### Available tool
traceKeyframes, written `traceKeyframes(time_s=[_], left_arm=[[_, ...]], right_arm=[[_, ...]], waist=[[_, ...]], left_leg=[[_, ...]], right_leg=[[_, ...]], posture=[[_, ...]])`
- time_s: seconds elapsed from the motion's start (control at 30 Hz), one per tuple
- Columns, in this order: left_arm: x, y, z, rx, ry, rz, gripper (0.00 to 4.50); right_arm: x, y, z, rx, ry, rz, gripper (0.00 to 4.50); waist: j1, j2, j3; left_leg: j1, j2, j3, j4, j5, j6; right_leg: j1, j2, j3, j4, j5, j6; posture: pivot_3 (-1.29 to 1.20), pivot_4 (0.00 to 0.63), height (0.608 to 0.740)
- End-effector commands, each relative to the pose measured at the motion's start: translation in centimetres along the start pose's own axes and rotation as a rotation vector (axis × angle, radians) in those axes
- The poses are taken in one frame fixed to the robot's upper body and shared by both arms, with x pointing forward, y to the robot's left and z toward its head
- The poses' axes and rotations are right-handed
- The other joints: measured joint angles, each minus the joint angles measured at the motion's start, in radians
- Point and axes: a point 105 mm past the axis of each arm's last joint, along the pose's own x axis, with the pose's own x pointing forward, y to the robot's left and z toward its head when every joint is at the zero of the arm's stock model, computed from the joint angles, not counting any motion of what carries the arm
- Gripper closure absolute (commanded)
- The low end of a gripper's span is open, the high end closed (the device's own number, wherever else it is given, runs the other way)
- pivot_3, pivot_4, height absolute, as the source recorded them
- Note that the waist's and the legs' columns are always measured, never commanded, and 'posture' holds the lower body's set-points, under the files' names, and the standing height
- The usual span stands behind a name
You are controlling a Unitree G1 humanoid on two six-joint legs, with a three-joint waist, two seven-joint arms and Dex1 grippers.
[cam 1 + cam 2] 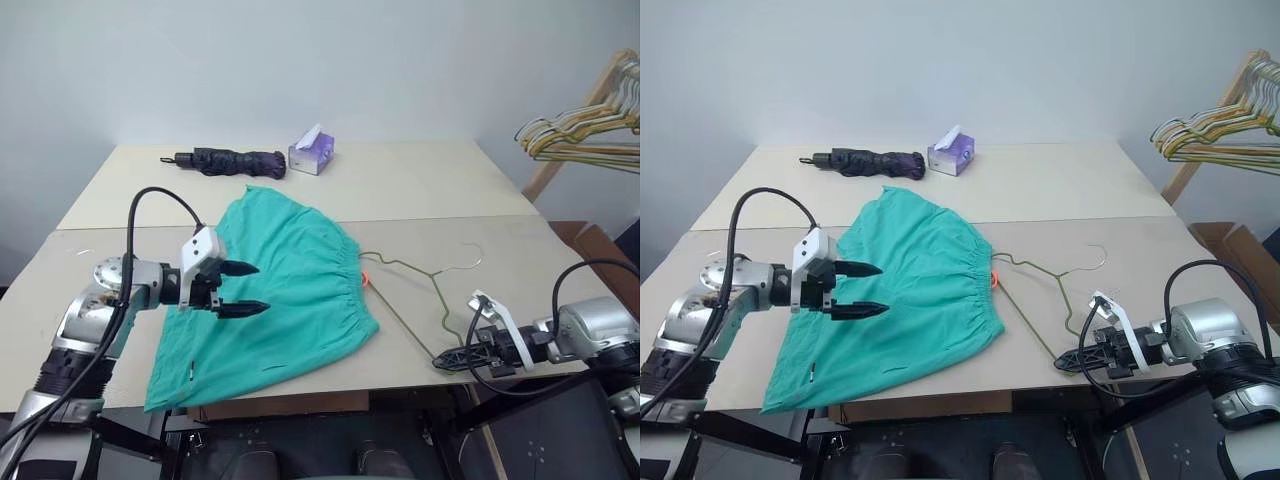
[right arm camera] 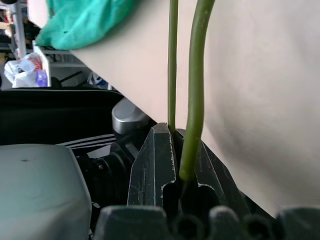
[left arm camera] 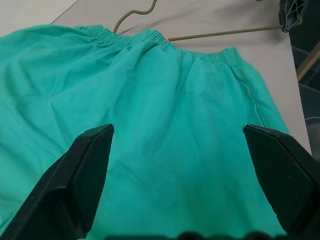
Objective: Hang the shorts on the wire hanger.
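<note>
The right gripper (image 1: 445,359), at four o'clock near the table (image 1: 420,185) edge, is clamped tight on the corner of the wire hanger (image 1: 420,300). The hanger lies flat, its far end tucked against the shorts (image 1: 290,290). At nine o'clock, the left gripper (image 1: 245,288) hovers over the shorts, fingers wide apart, holding nothing. At twelve o'clock lie an umbrella (image 1: 235,160) and a tissue box (image 1: 311,155).

One pair of shorts (image 1: 275,290), one wire hanger (image 1: 420,290), one folded umbrella (image 1: 232,160), one tissue box (image 1: 311,153), a bunch of hangers (image 1: 585,130)
</note>
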Motion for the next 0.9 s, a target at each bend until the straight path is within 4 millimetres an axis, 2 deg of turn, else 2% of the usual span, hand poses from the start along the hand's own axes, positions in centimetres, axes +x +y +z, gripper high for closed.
traceKeyframes(time_s=[0.03,0.23,0.53,0.63,0.9], left_arm=[[-0.3,0.0,1.0,0.036,-0.025,0.014,0.03],[0.0,0.0,1.1,0.05,-0.024,0.009,0.03],[0.3,-0.3,0.7,0.047,-0.025,0.02,0.03],[0.4,-0.3,0.5,0.047,-0.023,0.024,0.03],[0.9,-0.2,0.7,0.055,-0.024,0.031,0.03]], right_arm=[[-0.7,2.0,1.1,-0.128,-0.034,0.077,4.5],[0.1,2.7,0.3,-0.19,0.088,0.099,4.5],[-0.3,1.2,3.1,-0.183,0.081,-0.02,4.5],[-0.4,1.3,3.5,-0.205,0.107,-0.009,4.5],[0.9,1.8,6.2,-0.235,0.164,-0.026,4.5]], waist=[[0.001,0.0,0.0],[0.008,0.0,0.0],[0.018,0.0,0.0],[0.022,0.0,0.0],[0.022,0.001,0.0]], left_leg=[[0.0,0.0,0.0,0.0,0.0,0.0],[0.0,0.0,0.0,0.0,0.0,0.0],[0.0,0.0,0.0,0.001,0.0,0.0],[0.0,0.0,0.0,0.001,0.0,0.0],[0.0,0.0,0.0,0.001,0.0,0.0]], right_leg=[[0.0,0.0,0.0,0.0,0.0,0.0],[0.0,0.0,0.0,0.0,0.0,0.0],[0.0,0.0,0.0,0.001,0.0,0.0],[-0.001,0.0,0.0,0.001,0.0,0.0],[-0.001,0.0,0.0,0.002,0.0,-0.001]], posture=[[0.08,0.0,0.74],[0.08,0.0,0.74],[0.1,0.0,0.74],[0.11,0.0,0.74],[0.12,0.0,0.74]])
